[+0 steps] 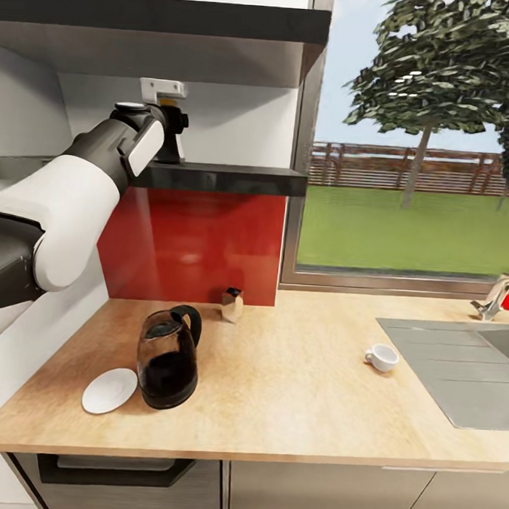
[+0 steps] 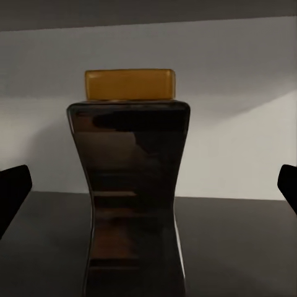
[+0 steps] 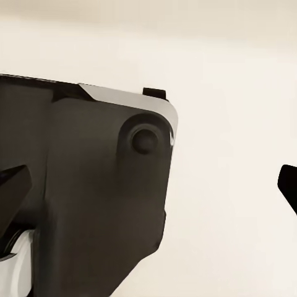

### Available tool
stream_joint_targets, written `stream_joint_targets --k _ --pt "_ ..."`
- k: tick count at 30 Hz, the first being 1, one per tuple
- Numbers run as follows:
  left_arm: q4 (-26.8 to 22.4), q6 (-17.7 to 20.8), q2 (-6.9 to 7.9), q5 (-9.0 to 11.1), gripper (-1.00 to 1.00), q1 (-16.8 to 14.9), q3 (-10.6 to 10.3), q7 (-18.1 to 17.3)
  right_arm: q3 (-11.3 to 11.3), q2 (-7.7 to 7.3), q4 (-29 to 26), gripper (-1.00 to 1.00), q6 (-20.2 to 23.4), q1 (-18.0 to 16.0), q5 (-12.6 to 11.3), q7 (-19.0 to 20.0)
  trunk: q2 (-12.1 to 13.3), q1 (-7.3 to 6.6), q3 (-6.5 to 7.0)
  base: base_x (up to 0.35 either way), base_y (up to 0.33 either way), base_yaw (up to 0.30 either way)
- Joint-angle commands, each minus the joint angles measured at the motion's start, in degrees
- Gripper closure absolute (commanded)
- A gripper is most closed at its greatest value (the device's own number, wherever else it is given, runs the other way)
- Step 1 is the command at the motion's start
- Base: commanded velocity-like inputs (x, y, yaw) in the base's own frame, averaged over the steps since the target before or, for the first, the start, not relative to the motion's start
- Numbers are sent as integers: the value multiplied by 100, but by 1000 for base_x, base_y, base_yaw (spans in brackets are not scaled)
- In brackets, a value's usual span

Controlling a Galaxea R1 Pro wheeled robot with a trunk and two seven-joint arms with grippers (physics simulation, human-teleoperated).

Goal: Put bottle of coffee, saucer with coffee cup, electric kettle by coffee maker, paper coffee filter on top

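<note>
Shelf: bottle of coffee upright.

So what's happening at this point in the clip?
The robot's left arm is raised to the kitchen shelf, its left gripper open with a finger either side of the bottle of coffee, which stands upright on the shelf, not yet gripped. Down on the kitchen countertop, the electric kettle stands beside the saucer, and the coffee cup sits apart near the sink. The right gripper is open, holding nothing.
</note>
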Motion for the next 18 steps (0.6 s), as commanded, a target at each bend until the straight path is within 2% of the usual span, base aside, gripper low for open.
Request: stream_joint_targets --k 1,6,10,15,18 --pt "-10 27 6 60 -100 -2 -47 43 -49 1 3 -100 -13 -3 56 -9 -9 3 -8 9 6 0" --pt "0 31 34 63 -100 -1 -45 43 -49 1 3 -100 -13 -3 56 -9 -9 3 -8 3 6 0" --pt "43 44 151 79 -100 19 -45 39 -49 1 3 -100 -13 -3 56 -14 -9 3 -8 60 127 0" --pt "-50 24 164 85 -100 313 -45 35 -49 1 3 -100 -13 -3 56 -17 -9 3 -8 48 53 0" --pt "-97 20 146 85 -100 385 -52 34 -49 1 3 -100 -13 -3 56 -18 -9 3 -8 6 6 0"
